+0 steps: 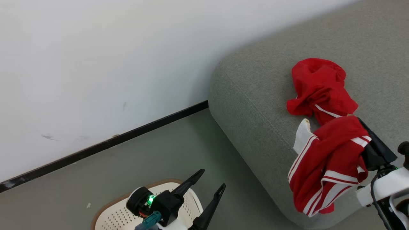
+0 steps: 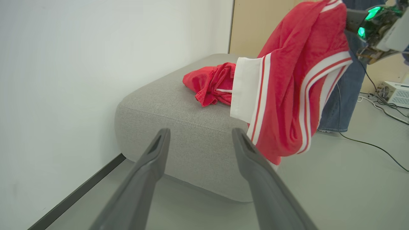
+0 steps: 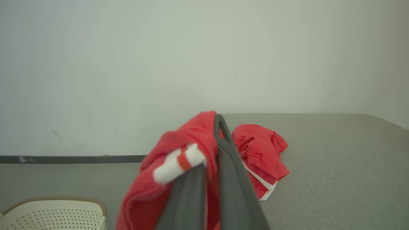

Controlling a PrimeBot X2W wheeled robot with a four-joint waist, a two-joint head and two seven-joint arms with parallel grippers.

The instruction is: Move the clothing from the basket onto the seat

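Observation:
One red garment (image 1: 319, 86) lies crumpled on the grey seat (image 1: 255, 95), also seen as a red heap (image 2: 211, 83) (image 3: 262, 150). A second red garment with white bands (image 1: 326, 166) hangs over the seat's front edge, with my right gripper (image 1: 362, 129) shut on its top. The right wrist view has that gripper (image 3: 218, 127) with the cloth (image 3: 179, 159) bunched between its fingers. My left gripper (image 1: 211, 182) stands open and holds nothing above the cream basket (image 1: 115, 214). Its fingers (image 2: 159, 143) point toward the seat (image 2: 179, 121) and the hanging garment (image 2: 294, 80).
A white wall with a dark skirting (image 1: 96, 147) runs behind the basket and seat. A person's leg in jeans (image 2: 345, 95) stands past the seat. A white box (image 2: 396, 92) and cables (image 2: 377, 147) lie on the grey floor there. The basket's rim (image 3: 54, 199) shows low left.

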